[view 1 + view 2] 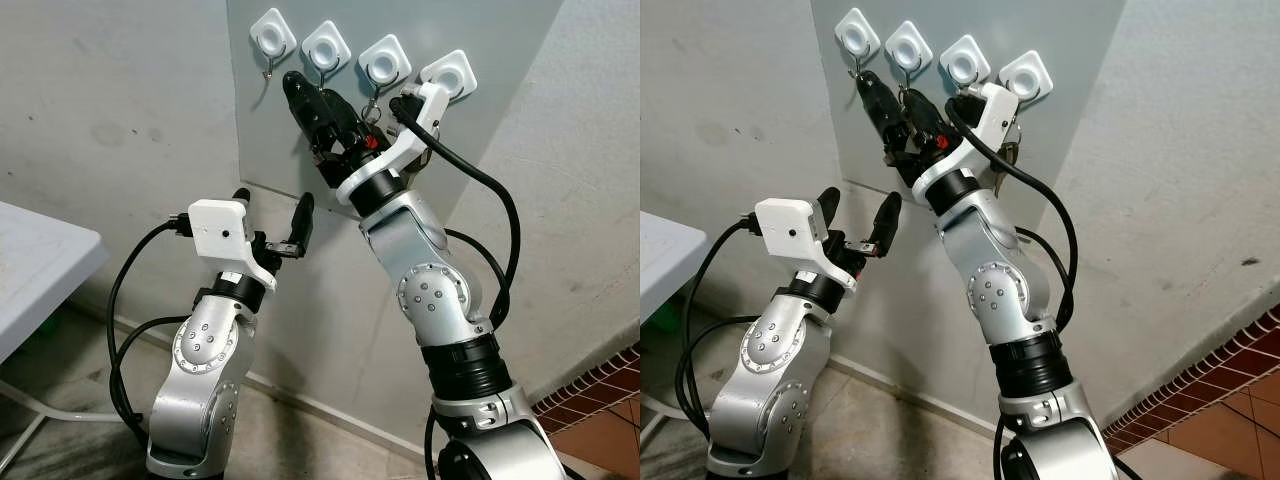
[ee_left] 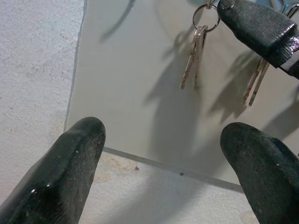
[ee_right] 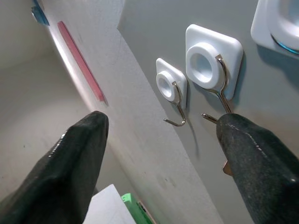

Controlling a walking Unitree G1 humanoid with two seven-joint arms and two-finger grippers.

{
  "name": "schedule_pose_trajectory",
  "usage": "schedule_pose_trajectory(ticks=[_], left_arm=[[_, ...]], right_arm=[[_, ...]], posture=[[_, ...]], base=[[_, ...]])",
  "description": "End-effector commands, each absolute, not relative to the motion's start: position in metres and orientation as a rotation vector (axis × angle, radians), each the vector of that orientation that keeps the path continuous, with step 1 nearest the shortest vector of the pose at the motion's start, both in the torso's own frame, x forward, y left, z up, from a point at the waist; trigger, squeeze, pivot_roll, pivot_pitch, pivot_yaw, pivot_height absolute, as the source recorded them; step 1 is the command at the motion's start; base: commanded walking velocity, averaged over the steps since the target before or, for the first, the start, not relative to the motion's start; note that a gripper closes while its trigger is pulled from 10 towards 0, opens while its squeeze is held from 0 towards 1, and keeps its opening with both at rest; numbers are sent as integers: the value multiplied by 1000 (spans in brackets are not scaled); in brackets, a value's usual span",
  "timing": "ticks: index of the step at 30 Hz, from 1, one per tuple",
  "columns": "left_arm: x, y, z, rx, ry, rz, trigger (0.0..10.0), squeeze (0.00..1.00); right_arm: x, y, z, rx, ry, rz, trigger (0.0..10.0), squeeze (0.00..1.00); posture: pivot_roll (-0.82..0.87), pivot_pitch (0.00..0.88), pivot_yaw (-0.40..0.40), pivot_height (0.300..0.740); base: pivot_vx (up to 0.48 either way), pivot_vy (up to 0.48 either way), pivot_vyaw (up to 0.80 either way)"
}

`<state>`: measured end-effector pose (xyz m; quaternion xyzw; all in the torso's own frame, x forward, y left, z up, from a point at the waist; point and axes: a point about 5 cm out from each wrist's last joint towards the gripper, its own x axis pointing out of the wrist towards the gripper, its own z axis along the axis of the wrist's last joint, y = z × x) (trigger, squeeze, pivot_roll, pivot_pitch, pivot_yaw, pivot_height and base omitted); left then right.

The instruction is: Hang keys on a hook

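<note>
Four white hooks are stuck in a row along the top of a grey panel on the wall; the second from the left has a metal hook below its white base. My right gripper is raised to that row, open, with one fingertip right at this hook's tip. A ring with two keys hangs flat against the panel beside that finger, and a second pair of keys hangs farther along. My left gripper stands open lower down, just short of the panel's bottom edge, holding nothing.
A white table juts in at the left. The panel's bottom edge meets a rough plastered wall. Red tiles show at the lower right of the floor. Black cables loop beside both arms.
</note>
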<state>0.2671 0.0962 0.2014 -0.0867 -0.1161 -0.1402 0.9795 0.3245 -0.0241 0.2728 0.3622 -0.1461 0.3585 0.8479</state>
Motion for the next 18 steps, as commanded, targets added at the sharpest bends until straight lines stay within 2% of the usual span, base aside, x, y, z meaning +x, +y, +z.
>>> schedule_pose_trajectory(ticks=[1, 7, 8, 9, 10, 14, 15, 16, 18], left_arm=[[267, 91, 202, -176, -233, -303, 10000, 0], [267, 91, 202, -176, -233, -303, 10000, 0], [268, 95, 196, -167, -222, -297, 10000, 0], [268, 95, 196, -167, -222, -297, 10000, 0], [269, 101, 190, -156, -210, -285, 10000, 0], [269, 103, 189, -151, -209, -281, 10000, 0], [269, 103, 190, -151, -209, -281, 10000, 0], [269, 103, 190, -151, -209, -280, 10000, 0], [269, 103, 190, -151, -210, -279, 10000, 0]], right_arm=[[315, -11, 274, 847, -316, 781, 10000, 1000], [315, -11, 274, 847, -316, 781, 10000, 1000], [314, -35, 239, 653, -329, 719, 10000, 0], [314, -35, 239, 653, -329, 719, 10000, 0], [306, -63, 200, 450, -296, 678, 10000, 0], [304, -69, 194, 427, -284, 673, 10000, 0], [304, -68, 194, 438, -281, 684, 10000, 333], [304, -67, 194, 459, -275, 699, 10000, 1000], [304, -68, 195, 449, -278, 694, 10000, 1000]], posture=[[64, 13, -91, 740], [64, 13, -91, 740], [54, 19, -84, 740], [54, 19, -84, 740], [56, 18, -84, 740], [60, 19, -87, 740], [60, 19, -87, 740], [60, 19, -87, 740], [59, 19, -88, 740]], base=[[0, 0, 0], [0, 0, 0], [0, 0, 0], [0, 0, 0], [0, 0, 0], [0, 0, 0], [0, 0, 0], [0, 0, 0], [0, 0, 0]])
